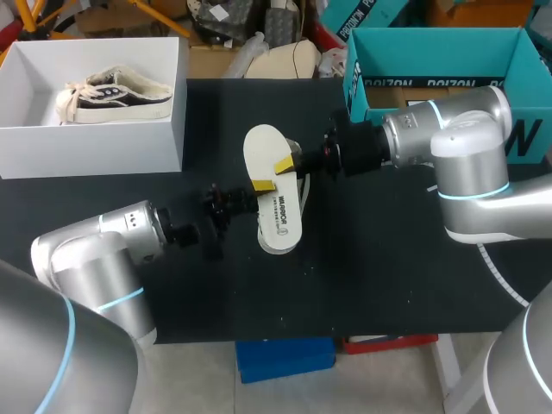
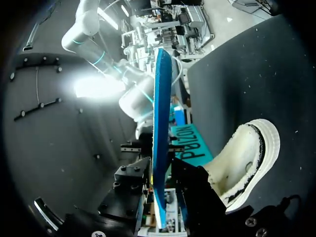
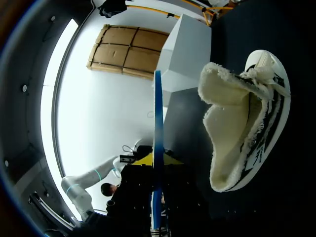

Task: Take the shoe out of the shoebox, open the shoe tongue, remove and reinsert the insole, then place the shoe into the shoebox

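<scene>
Gripping the insole (image 1: 263,151) edge-on, the left hand (image 2: 160,197) and right hand (image 3: 158,160) are each closed narrowly on it. Just beside both hands, the shoe (image 3: 242,133) lies on the bench (image 1: 388,276).

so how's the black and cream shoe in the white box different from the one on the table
The black-and-cream fleecy shoe in the box sits inside the white cardboard shoebox; the shoe on the table lies on the black tabletop. The boxed one is uncovered; in the head view the table one is mostly hidden beneath the white insole held over it. Both have black-and-cream uppers and fleecy lining.
</scene>
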Controlling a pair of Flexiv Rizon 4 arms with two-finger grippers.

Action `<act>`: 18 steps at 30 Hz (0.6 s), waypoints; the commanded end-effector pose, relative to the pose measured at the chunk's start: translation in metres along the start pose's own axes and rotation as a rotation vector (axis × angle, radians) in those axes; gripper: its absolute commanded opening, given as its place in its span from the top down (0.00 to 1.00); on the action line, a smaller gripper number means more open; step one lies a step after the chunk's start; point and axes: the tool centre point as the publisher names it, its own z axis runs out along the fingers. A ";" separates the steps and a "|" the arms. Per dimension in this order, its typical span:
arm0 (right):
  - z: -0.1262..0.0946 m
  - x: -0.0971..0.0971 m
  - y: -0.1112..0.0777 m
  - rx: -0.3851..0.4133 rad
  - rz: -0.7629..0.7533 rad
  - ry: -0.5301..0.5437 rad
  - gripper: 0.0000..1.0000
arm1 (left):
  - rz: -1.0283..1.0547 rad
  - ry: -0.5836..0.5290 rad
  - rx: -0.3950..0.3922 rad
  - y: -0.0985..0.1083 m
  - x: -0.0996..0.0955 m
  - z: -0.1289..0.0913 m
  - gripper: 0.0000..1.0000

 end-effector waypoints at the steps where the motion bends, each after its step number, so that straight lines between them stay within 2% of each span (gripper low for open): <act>1: 0.000 0.000 0.000 0.001 0.001 -0.001 1.00 | 0.006 0.002 0.009 -0.001 0.002 0.004 1.00; 4: 0.000 0.000 0.000 -0.002 0.001 -0.002 1.00 | 0.009 -0.004 0.041 -0.002 0.002 0.005 1.00; 5: 0.000 0.000 0.000 -0.008 0.005 -0.005 0.53 | 0.011 -0.004 0.043 -0.003 0.002 0.005 1.00; 6: -0.001 0.000 0.000 -0.012 0.003 -0.001 0.00 | 0.007 -0.005 0.050 -0.004 0.002 0.005 1.00; 9: -0.006 0.003 0.000 -0.037 -0.016 0.024 0.00 | 0.009 0.035 0.067 -0.008 0.002 0.002 1.00; 14: -0.015 0.003 -0.004 -0.057 -0.032 -0.083 0.00 | -0.021 0.139 0.064 -0.022 0.001 -0.017 1.00; 18: -0.022 0.003 -0.013 -0.067 -0.043 -0.150 0.00 | -0.106 0.238 0.109 -0.036 0.001 -0.035 1.00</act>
